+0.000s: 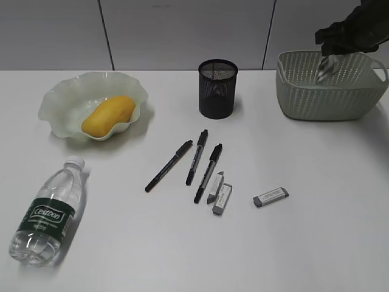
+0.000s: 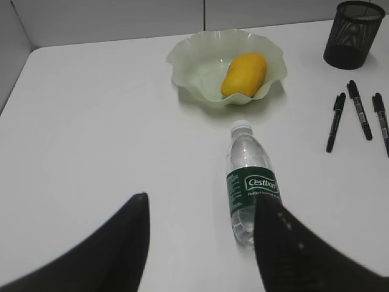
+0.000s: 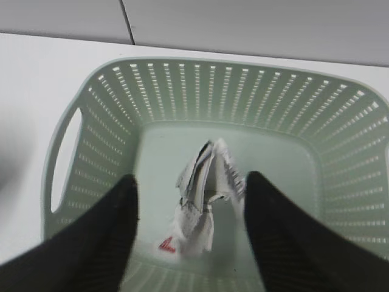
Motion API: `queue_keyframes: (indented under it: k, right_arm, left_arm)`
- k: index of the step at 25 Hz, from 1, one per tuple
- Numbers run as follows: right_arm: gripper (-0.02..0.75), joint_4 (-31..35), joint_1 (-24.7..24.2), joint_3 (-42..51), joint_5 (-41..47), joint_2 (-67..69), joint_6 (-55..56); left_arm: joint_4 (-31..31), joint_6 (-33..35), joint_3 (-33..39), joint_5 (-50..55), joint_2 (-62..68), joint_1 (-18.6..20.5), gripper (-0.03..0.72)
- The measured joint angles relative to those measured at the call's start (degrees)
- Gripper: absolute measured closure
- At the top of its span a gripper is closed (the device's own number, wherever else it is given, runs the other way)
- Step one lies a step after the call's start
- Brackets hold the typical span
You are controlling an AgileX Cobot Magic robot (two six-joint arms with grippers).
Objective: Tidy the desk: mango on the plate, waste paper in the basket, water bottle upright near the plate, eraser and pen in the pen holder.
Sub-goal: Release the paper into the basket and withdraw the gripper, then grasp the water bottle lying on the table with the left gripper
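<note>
The mango (image 1: 108, 115) lies in the pale green plate (image 1: 61, 94) at the back left; both also show in the left wrist view (image 2: 243, 74), plate (image 2: 188, 61). The water bottle (image 1: 47, 212) lies on its side at the front left of the desk (image 1: 316, 243). My left gripper (image 2: 200, 198) is open and empty, just left of the bottle (image 2: 250, 182). My right gripper (image 3: 189, 182) is open above the basket (image 3: 91, 121). The waste paper (image 3: 203, 194) is between its fingers, loose and blurred, over the basket floor. The pen holder (image 1: 217, 88) stands at the back centre.
Three black pens (image 1: 196, 157) lie side by side mid-desk. Three grey-and-white erasers (image 1: 222, 199) lie near them, one (image 1: 270, 196) further right. The basket (image 1: 331, 94) stands at the back right. A wall runs behind the desk.
</note>
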Motion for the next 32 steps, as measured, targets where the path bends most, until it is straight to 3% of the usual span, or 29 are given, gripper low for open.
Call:
queue_keyframes:
  k: [2,4,8,13,21,32]
  right_arm:
    - [0.207,0.0,0.0,-0.5,1.1,0.2,0.0]
    - [0.126,0.0,0.0,-0.9,3.8,-0.6,0.1]
    - [0.195,0.1,0.0,2.8,11.5,-7.5,0.2]
    - [0.252,0.3,0.3,21.1,15.9,-28.2,0.2]
    - [0.262,0.3,0.3,45.7,36.8,-63.3,0.2]
    - [0.305,-1.0,0.3,57.5,41.3,-107.9,-1.0]
  left_arm:
    - [0.0,0.0,0.0,0.0,0.0,0.0,0.281]
    - [0.0,0.0,0.0,0.0,0.0,0.0,0.284]
    - [0.0,0.0,0.0,0.0,0.0,0.0,0.290]
    - [0.0,0.0,0.0,0.0,0.0,0.0,0.293]
    - [-0.1,0.0,0.0,0.0,0.0,0.0,0.300]
    - [-0.4,0.0,0.0,0.0,0.0,0.0,0.377]
